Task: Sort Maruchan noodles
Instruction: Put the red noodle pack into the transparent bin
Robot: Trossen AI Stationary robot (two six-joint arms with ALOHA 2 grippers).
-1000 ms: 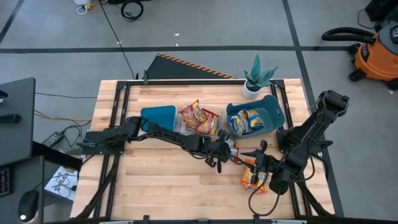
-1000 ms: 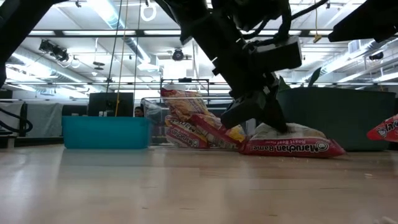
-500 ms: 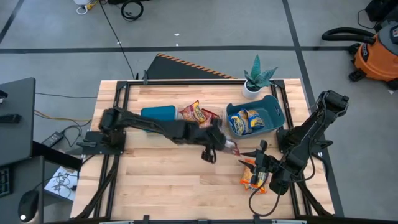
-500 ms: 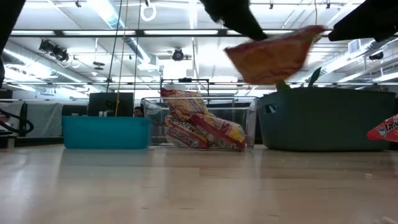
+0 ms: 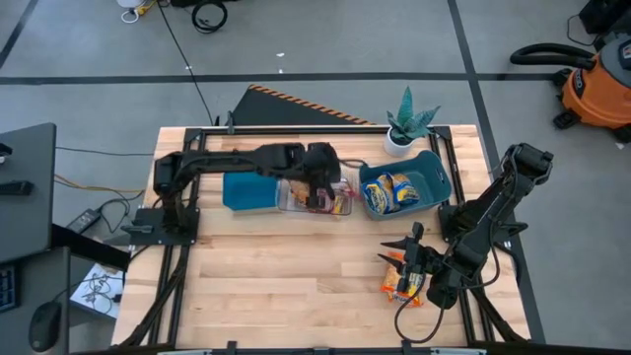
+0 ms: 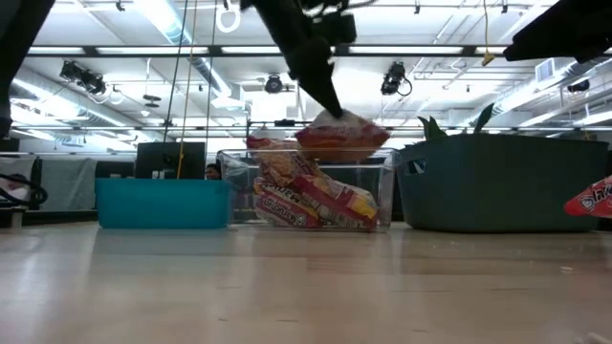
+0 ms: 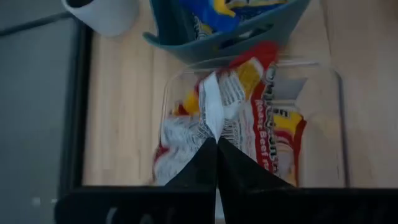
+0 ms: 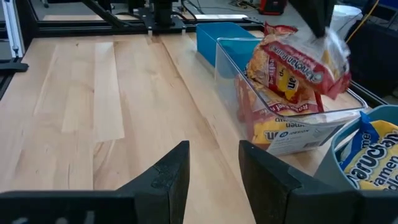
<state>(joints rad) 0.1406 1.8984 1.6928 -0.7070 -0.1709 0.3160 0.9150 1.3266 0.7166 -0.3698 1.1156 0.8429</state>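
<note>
left gripper [image 5: 320, 192] pinched shut on a red maruchan roast beef packet [image 6: 341, 138], hanging over the clear bin [image 5: 340, 210] at 12 o'clock of the counter [image 5: 266, 286], between the teal bin [image 5: 246, 187] and the dark blue bin [image 5: 439, 177]. other red packets [image 6: 316, 201] already stacked in the clear bin, blue-and-yellow packets [image 5: 394, 190] in the dark blue bin. to finish the drop well: lower until the packet is inside the rim, centre it over the pile, then part the fingers; it's crinkly and light, so i'd expect a high release to let it slide off the stack and over the wall

right gripper [image 5: 419, 276] parked at 4 o'clock, fingers spread with nothing between them, orange packet [image 5: 399, 286] just beside it still unsorted

vs 1 s ago: left arm was down at counter centre grabbing that packet; since then it lifted and swung back to the bin. right arm unchanged
</note>
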